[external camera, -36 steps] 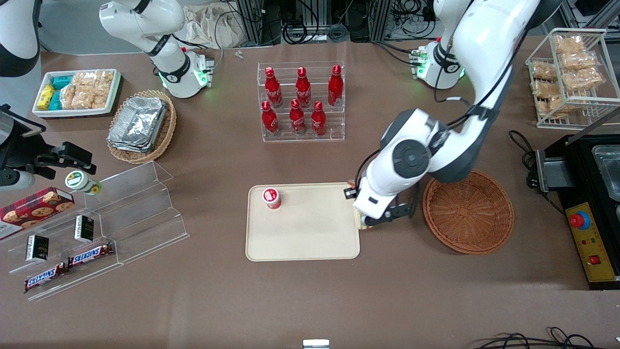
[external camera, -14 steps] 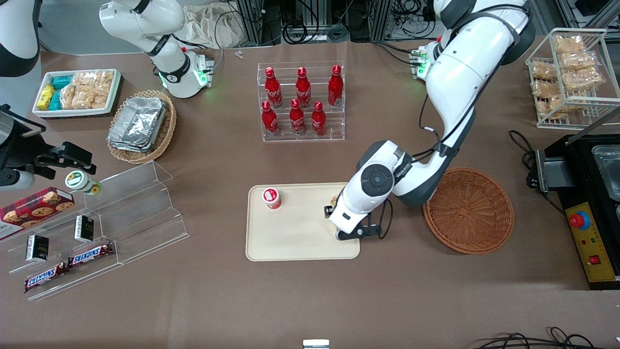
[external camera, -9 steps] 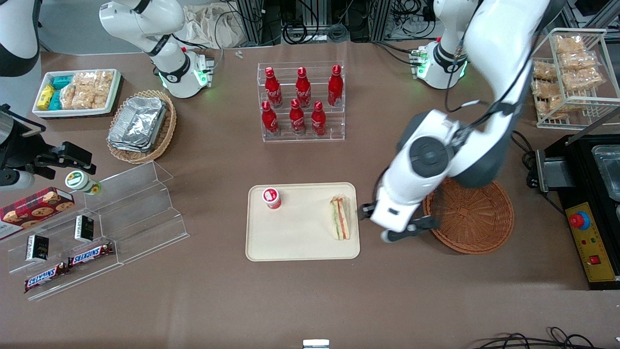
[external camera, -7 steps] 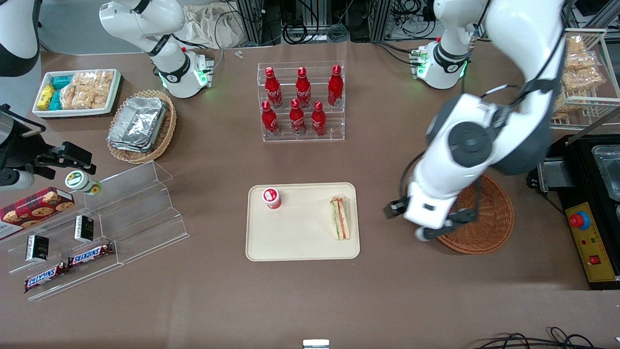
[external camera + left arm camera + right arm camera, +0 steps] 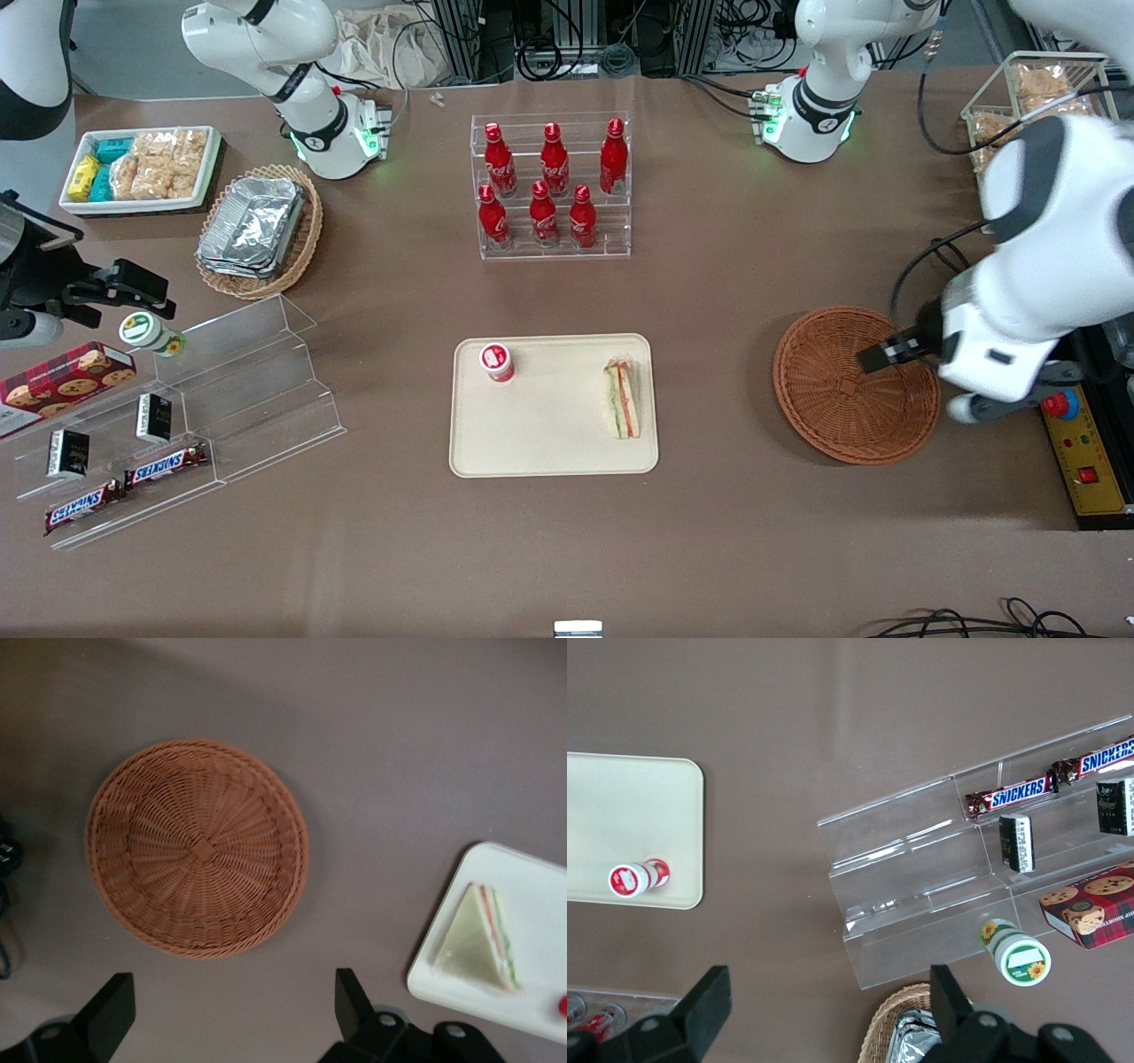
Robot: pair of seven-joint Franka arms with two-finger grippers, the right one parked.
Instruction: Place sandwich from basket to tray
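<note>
Lying flat on the tray point(image 5: 532, 443), near the rim closest to the basket point(image 5: 850, 416), the sandwich point(image 5: 622, 399) was out of the grip it sat in a second before; placement looked done. The gripper point(image 5: 232, 1019) had pulled away above the table beside the empty basket, fingers point(image 5: 353, 999) spread wide, holding nothing. A red-capped cup point(image 5: 497, 361) stood well apart, leaving bare tray between.
</note>
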